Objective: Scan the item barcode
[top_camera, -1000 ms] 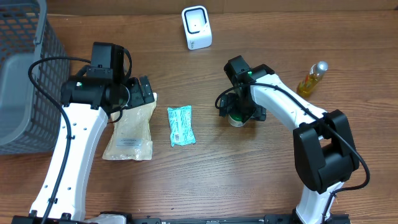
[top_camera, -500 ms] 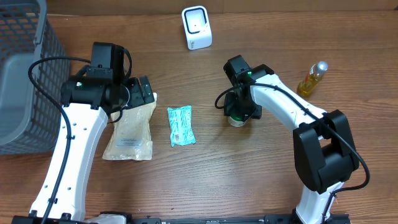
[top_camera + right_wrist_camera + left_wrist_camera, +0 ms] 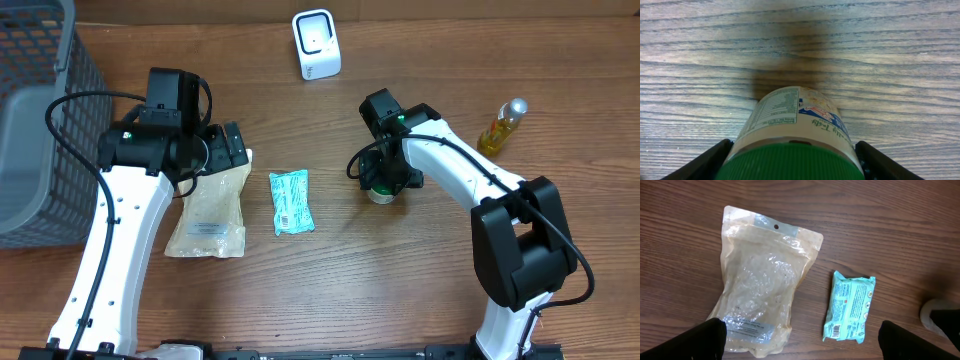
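A green-lidded jar (image 3: 380,192) with a white printed label stands upright on the wooden table, right of centre. My right gripper (image 3: 383,180) reaches down over it, and in the right wrist view its fingers (image 3: 715,157) are closing on both sides of the lid. The white barcode scanner (image 3: 316,44) stands at the back centre. My left gripper (image 3: 225,150) hangs open and empty above a clear pouch (image 3: 760,295). No barcode shows on the jar.
A teal packet (image 3: 291,202) with a small barcode lies flat between the pouch and the jar. A yellow oil bottle (image 3: 502,125) stands at the far right. A grey mesh basket (image 3: 40,120) fills the left edge.
The right gripper's fingers have drawn in from a wider stance towards the lid of the jar. The left arm, pouch and packet have not moved.
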Controlling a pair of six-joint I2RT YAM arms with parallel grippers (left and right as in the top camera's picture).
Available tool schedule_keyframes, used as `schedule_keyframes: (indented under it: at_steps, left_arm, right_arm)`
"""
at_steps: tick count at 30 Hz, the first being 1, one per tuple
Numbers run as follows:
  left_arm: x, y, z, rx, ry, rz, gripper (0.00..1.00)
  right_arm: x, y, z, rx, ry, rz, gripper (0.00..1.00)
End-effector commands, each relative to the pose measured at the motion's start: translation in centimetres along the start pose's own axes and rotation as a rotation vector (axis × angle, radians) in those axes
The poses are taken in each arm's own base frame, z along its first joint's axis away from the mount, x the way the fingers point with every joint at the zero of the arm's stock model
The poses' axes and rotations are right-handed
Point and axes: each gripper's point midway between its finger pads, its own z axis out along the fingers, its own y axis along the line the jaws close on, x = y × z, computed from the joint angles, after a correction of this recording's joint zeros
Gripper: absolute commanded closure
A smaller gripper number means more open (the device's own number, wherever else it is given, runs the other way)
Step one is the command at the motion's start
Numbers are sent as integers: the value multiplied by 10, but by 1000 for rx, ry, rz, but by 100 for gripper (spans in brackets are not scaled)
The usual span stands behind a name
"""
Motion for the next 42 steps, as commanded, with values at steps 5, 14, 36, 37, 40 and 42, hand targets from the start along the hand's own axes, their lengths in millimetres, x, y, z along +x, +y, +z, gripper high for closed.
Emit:
schedule_keyframes:
  at_steps: [5, 14, 36, 37, 40, 42]
  left_arm:
    - [-3, 1, -2, -4, -11, 4, 0]
    - [-3, 1, -2, -4, -11, 4, 0]
    - [-3, 1, -2, -4, -11, 4, 0]
    - [-3, 1, -2, -4, -11, 4, 0]
    - [-3, 1, -2, -4, -11, 4, 1]
    - [-3, 1, -2, -4, -11, 4, 0]
  right_arm:
    - [3, -1, 17, 21, 33, 3, 41]
    - [-5, 5, -14, 8, 37, 4, 54]
    - [78, 51, -87, -294, 485, 76, 62]
    - [81, 53, -90, -309, 504, 82, 63]
    - [88, 60, -97, -359, 551, 100, 62]
    - [89, 64, -100, -383, 566, 106, 63]
